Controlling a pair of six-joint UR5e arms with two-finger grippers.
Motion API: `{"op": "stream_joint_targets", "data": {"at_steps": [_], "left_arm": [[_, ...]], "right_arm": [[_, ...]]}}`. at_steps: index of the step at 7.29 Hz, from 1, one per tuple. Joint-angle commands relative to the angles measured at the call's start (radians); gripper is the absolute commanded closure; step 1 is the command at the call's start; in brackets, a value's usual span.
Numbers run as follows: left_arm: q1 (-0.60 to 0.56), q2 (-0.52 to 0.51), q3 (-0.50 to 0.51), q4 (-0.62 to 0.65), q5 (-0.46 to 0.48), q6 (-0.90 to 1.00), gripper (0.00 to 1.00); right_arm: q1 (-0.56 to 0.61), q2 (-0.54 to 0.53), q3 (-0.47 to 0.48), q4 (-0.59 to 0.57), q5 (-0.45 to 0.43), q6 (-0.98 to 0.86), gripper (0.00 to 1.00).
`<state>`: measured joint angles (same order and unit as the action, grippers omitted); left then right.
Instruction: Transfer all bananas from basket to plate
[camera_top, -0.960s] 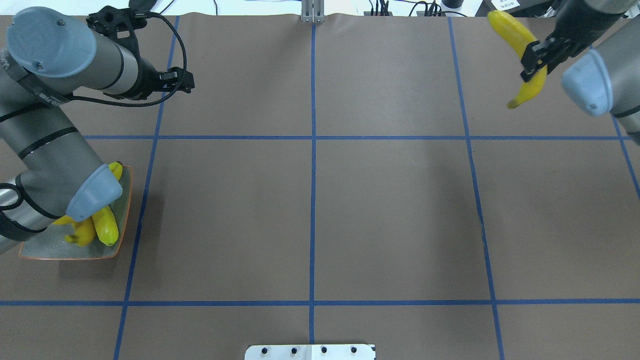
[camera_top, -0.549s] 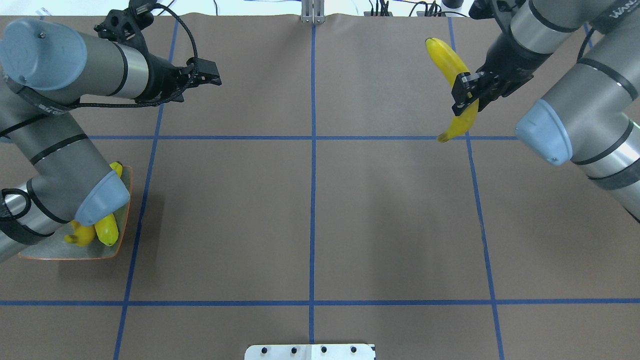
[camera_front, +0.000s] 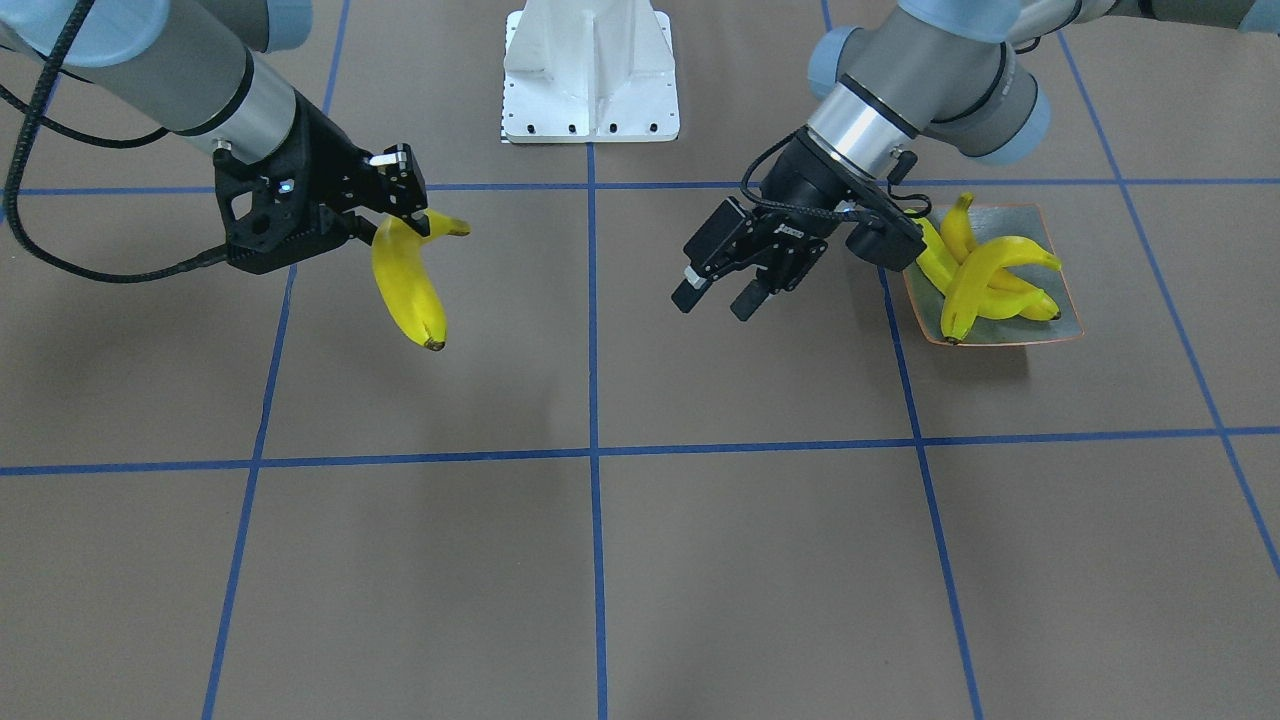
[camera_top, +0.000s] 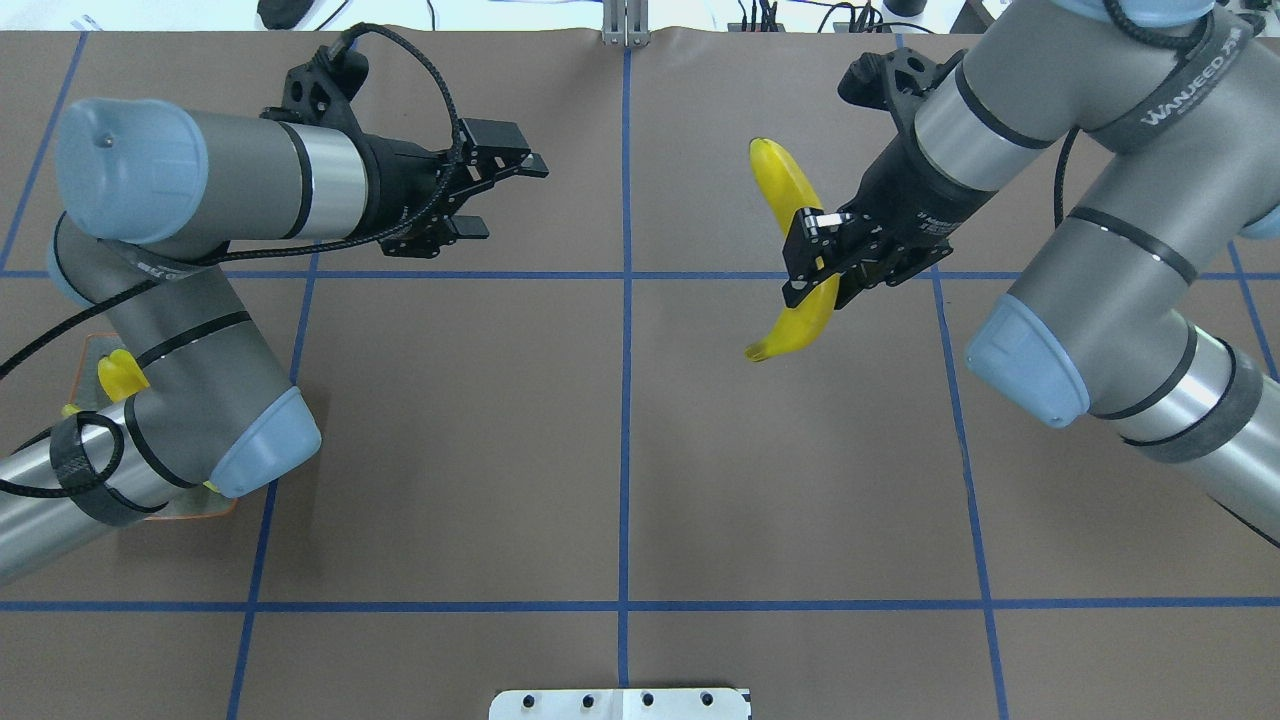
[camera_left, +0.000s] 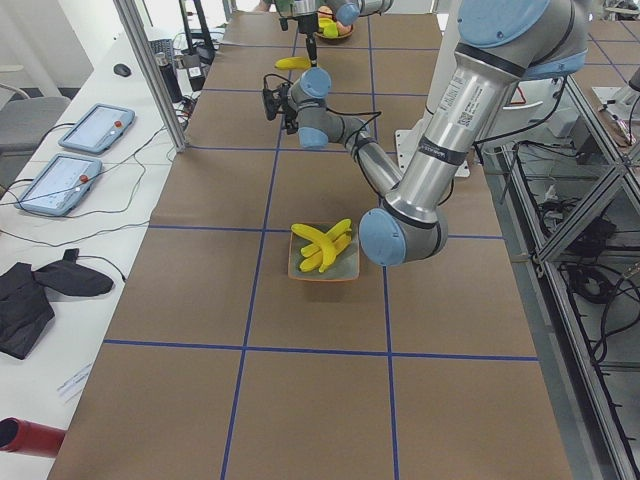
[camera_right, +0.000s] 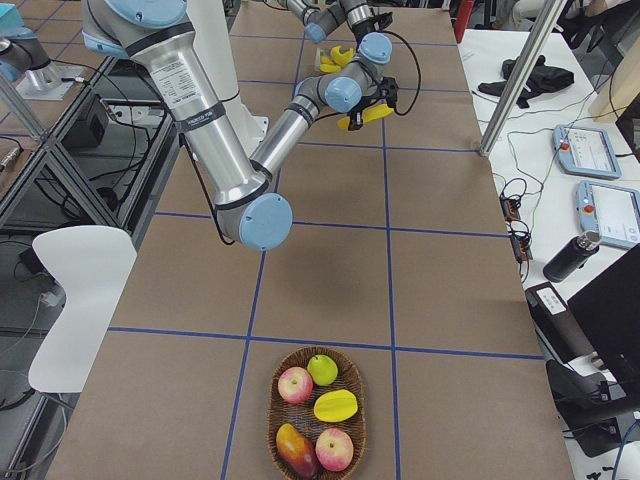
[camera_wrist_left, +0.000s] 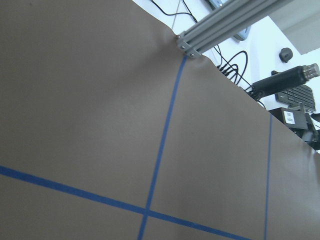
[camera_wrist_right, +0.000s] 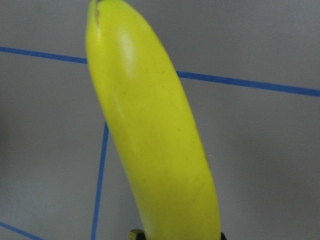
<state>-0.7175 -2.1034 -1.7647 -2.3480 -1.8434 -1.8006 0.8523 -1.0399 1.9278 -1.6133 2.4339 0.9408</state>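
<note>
Right jaws: closed on a bright yellow curved banana (camera_top: 782, 180), gripping it near its middle. This banana hangs in the air above the brown worktop with blue grid lines (camera_top: 450, 450), a little to the robot's right of the centre line.
Left jaws: spread wide and holding nothing, above the worktop, well apart from the held banana.
Square grey-green plate with a thin orange rim (camera_front: 1000, 333): lies on the worktop at the robot's left side.
Yellow bananas on the plate (camera_front: 985, 275): several, crossed over each other.
Round woven basket (camera_right: 274, 400): at the worktop's end on the robot's right, with apples and other fruit inside.
</note>
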Motion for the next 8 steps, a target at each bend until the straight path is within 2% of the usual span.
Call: {"op": "stream_joint_targets", "data": {"at_steps": [1,8], "left_arm": [[0.035,-0.05,-0.002,-0.014,0.001,-0.084,0.0],[0.095,-0.11,0.011,-0.008,0.003,-0.175,0.0]], "right_arm": [[-0.062,0.049,-0.015,0.047,0.002,0.066,1.0],[-0.136,0.087,-0.02,0.049,-0.015,0.096,1.0]]}}
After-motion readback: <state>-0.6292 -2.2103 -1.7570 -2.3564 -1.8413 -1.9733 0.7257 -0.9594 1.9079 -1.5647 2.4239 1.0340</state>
